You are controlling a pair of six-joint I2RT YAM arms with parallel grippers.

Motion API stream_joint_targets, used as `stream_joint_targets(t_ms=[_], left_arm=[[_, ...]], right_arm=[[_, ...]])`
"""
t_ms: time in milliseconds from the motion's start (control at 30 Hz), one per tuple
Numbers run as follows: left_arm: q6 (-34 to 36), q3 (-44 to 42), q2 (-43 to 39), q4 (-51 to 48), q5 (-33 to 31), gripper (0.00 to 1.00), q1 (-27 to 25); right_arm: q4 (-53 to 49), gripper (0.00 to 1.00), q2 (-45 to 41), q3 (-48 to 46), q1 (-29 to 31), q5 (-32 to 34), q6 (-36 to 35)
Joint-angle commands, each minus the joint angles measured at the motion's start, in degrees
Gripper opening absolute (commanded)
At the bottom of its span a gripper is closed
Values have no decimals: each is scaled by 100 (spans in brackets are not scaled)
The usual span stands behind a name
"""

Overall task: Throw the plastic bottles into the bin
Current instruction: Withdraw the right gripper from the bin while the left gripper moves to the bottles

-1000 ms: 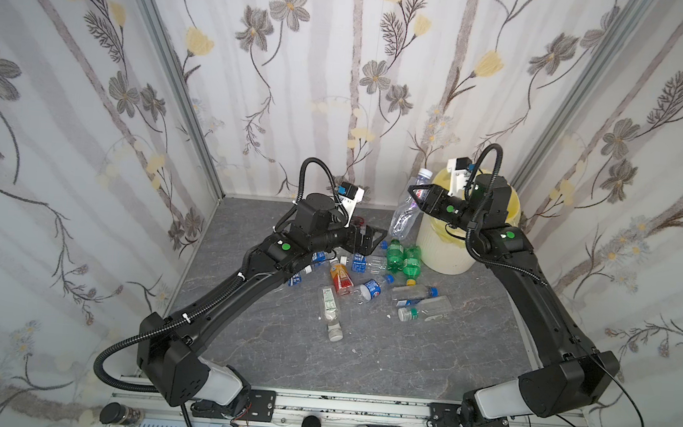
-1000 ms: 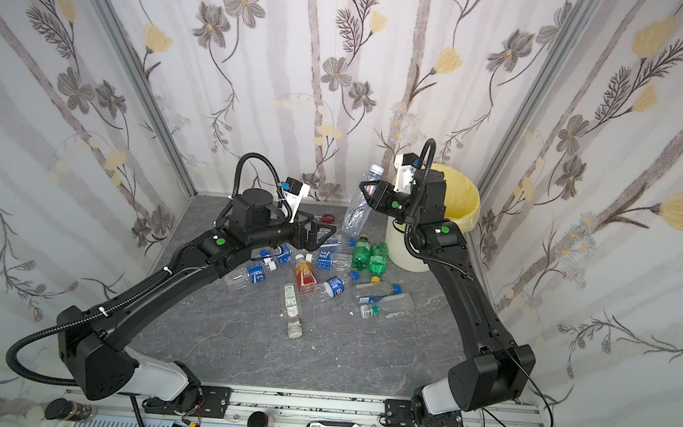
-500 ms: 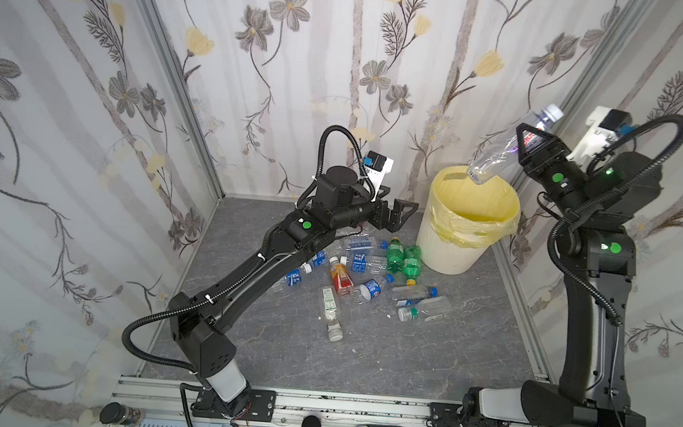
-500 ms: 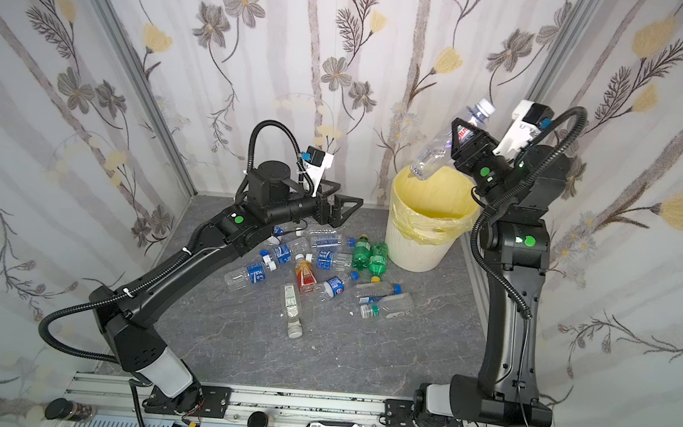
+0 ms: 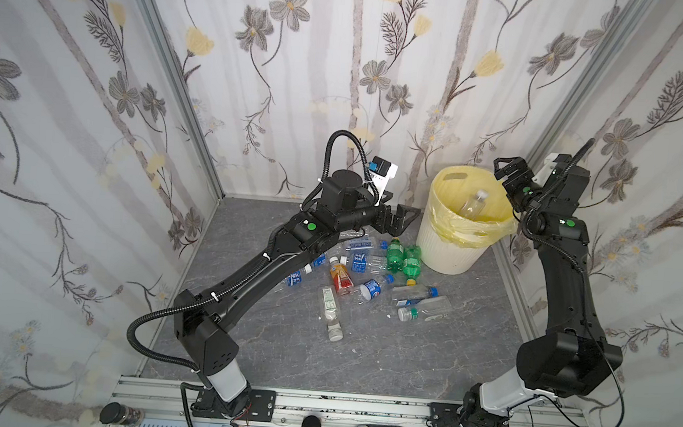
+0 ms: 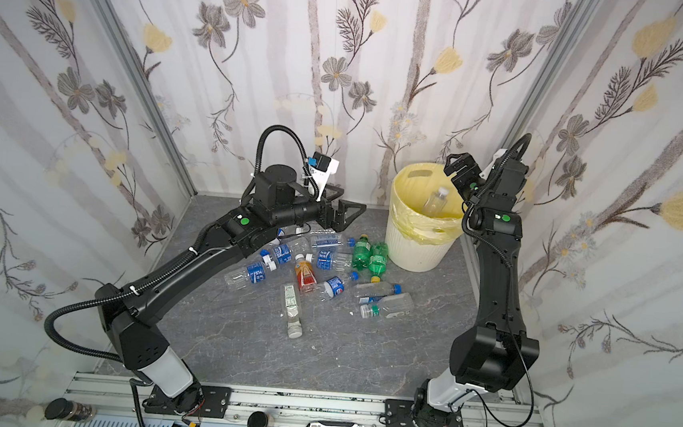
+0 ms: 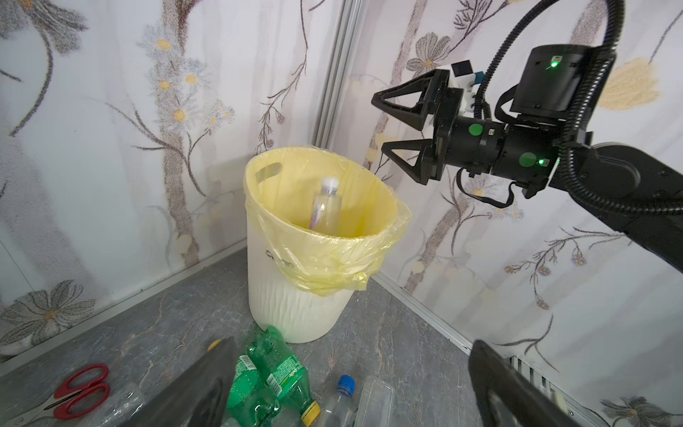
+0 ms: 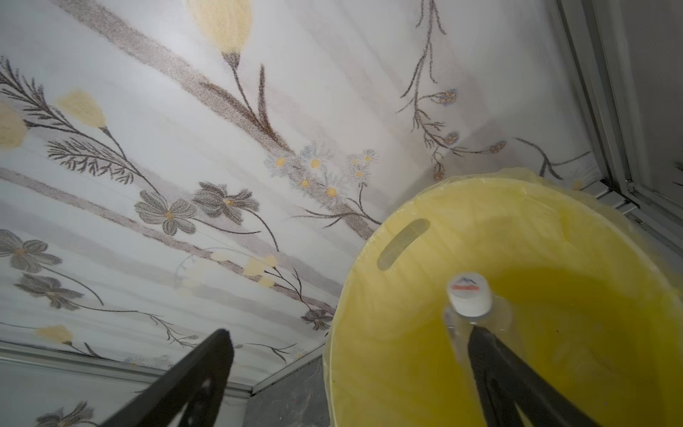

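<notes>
Right tool (image 7: 379,124) stood wide, empty, above the bin (image 5: 445,247) rim; clear bottle (image 5: 473,204) just below it, inside the bin. Left tool (image 5: 410,220) wide too, loose bottles (image 5: 395,254) beneath it on tabletop (image 5: 279,351). Judgement: lift straight off rim before swinging back.

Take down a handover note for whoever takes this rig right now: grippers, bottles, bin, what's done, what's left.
Left gripper: open, empty, raised over the loose bottles.
Right gripper: open, empty, above the bin rim.
Done: one clear bottle in the bin, cap up.
Left: about a dozen loose bottles on the floor beside the bin. Red scissors lie near them; leave those.
</notes>
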Motion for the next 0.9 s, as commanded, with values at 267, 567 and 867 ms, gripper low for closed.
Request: stream_joint_targets(t_ms=[267, 567, 867], left_arm=[[-116, -123, 64, 146, -270, 100, -21], [-524, -432, 116, 77, -1067, 100, 21], [-1026, -919, 24, -133, -1445, 100, 313]], right_arm=[[428, 100, -512, -265, 16, -77, -75], [595, 100, -649, -676, 202, -165, -124], [408, 100, -645, -840, 909, -116, -596]])
